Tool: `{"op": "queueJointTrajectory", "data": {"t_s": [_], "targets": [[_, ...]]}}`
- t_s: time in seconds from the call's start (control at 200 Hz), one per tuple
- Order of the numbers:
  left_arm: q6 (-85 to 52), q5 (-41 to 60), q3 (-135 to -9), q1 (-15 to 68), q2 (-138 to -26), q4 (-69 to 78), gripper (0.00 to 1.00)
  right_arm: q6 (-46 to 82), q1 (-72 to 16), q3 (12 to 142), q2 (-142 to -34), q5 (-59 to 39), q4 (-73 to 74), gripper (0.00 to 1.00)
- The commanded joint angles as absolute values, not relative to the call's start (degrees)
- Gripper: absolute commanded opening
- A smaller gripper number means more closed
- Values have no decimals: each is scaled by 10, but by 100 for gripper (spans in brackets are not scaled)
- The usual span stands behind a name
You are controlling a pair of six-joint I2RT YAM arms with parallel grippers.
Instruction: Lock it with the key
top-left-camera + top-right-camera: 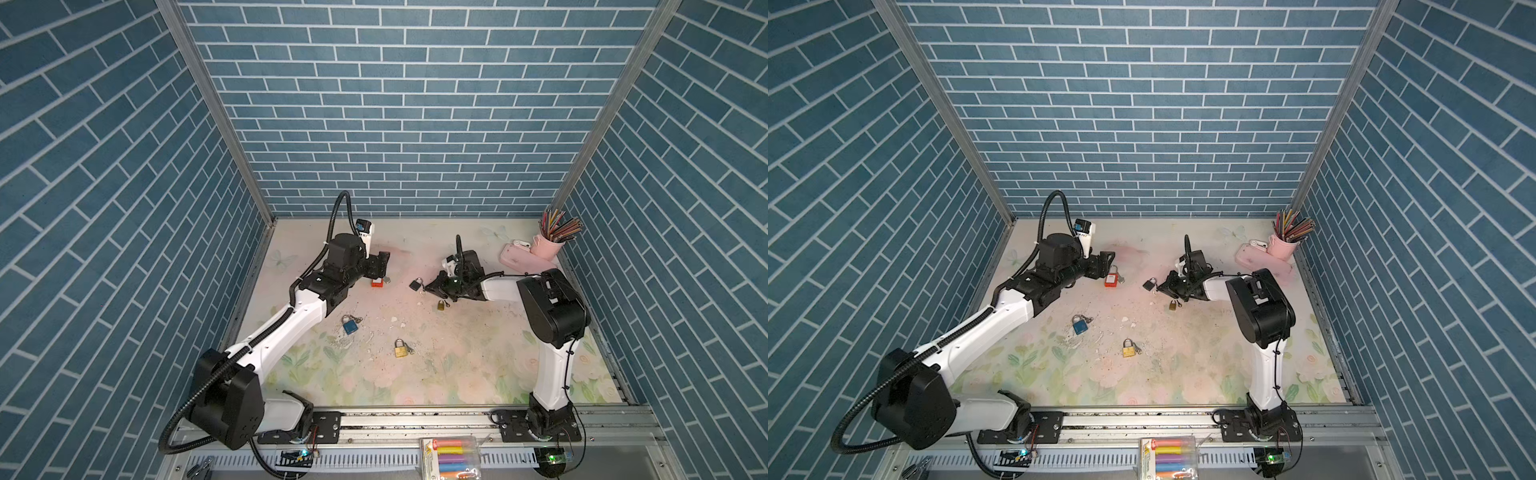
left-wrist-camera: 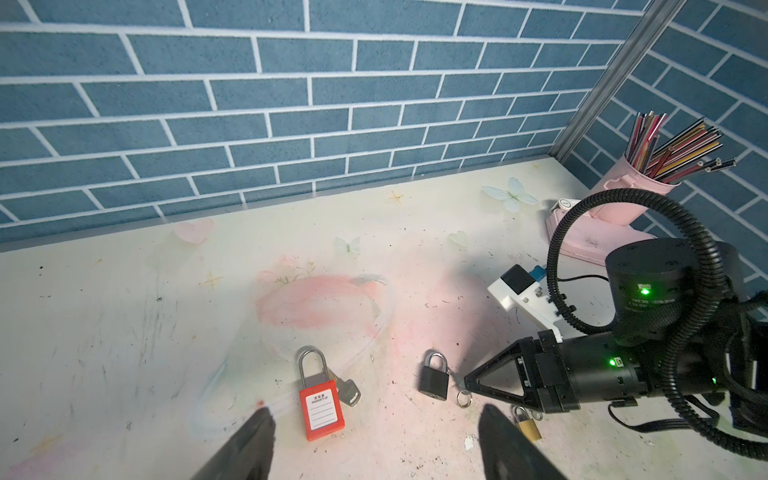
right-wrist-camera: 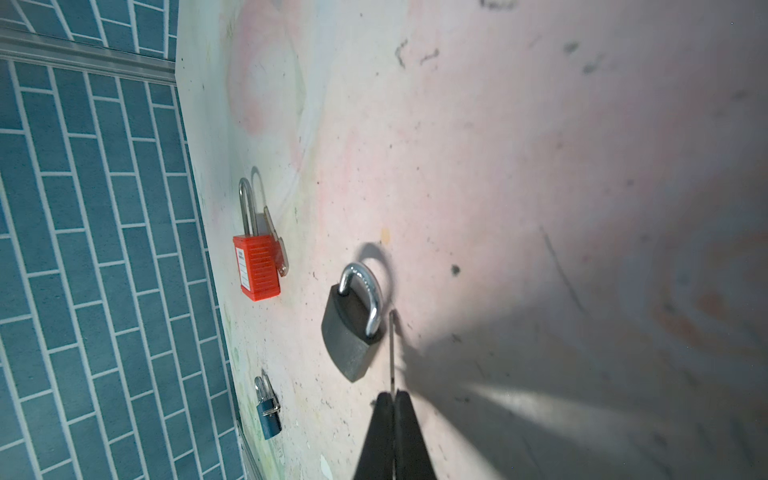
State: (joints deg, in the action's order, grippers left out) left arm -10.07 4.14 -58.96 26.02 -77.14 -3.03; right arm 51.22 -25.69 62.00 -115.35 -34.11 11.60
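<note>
A black padlock (image 1: 415, 284) (image 1: 1149, 284) lies flat on the table mat in both top views. My right gripper (image 3: 392, 395) is shut on a thin silver key (image 3: 391, 353), seen edge-on. The key's blade runs alongside the padlock (image 3: 351, 332), close to its shackle, and is not in the keyhole. In the left wrist view the right gripper (image 2: 467, 380) points at the padlock (image 2: 433, 378), and a key ring (image 2: 463, 400) hangs under its tip. My left gripper (image 2: 376, 419) (image 1: 1106, 259) hovers open over a red padlock (image 2: 322, 405), holding nothing.
A blue padlock (image 1: 350, 326), a brass padlock (image 1: 400, 349) and a small brass padlock (image 1: 439, 305) lie nearer the front. A pink cup of pencils (image 1: 550, 245) and a pink case (image 1: 519, 259) stand at the back right. A box of markers (image 1: 451, 457) sits on the front rail.
</note>
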Motion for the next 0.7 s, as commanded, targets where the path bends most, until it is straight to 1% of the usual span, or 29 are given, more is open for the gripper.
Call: {"op": "queueJointTrajectory", "data": {"t_s": [0.0,0.15,0.365,0.495,0.695], "targets": [[-103,44,-588,255,-758,-22,78,528,-256,629,-1172,-337,112,0],[-104,45,-588,255,-756,-24,78,526,-256,633,-1176,-335,110,1],[-102,46,-590,254,-753,-29,79,524,-256,642,-1182,-333,104,10],[-99,45,-591,253,-752,-33,79,521,-258,650,-1185,-332,98,14],[-100,44,-590,251,-750,-33,79,513,-258,655,-1181,-326,88,25]]}}
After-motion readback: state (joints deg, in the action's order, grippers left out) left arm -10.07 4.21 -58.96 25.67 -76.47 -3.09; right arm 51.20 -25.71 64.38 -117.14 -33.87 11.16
